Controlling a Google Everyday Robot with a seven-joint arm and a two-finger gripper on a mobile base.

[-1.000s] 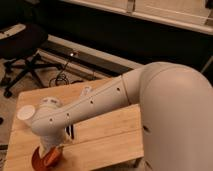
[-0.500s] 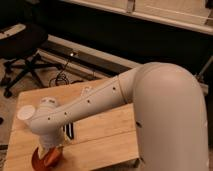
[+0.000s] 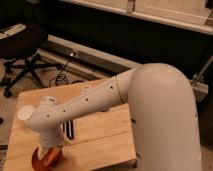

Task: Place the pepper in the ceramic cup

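Reaching in from 3 o'clock across the wooden surface point(image 3: 105, 132), my arm bends down at 7 o'clock. There my gripper point(image 3: 47, 153) hangs over the orange-brown bowl point(image 3: 36, 161); clenched or released, I cannot tell. The ceramic cup point(image 3: 25, 113) stands by the surface's left edge, at 10 o'clock from the bowl. I cannot pick out the pepper. An office chair point(image 3: 22, 42) sits on the floor at 11 o'clock.

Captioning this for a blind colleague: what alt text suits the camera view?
A white robot arm reaches across a wooden table, its gripper down over an orange-brown bowl near the table's front left corner. A small white ceramic cup stands by the left edge beyond the bowl; the pepper cannot be made out.
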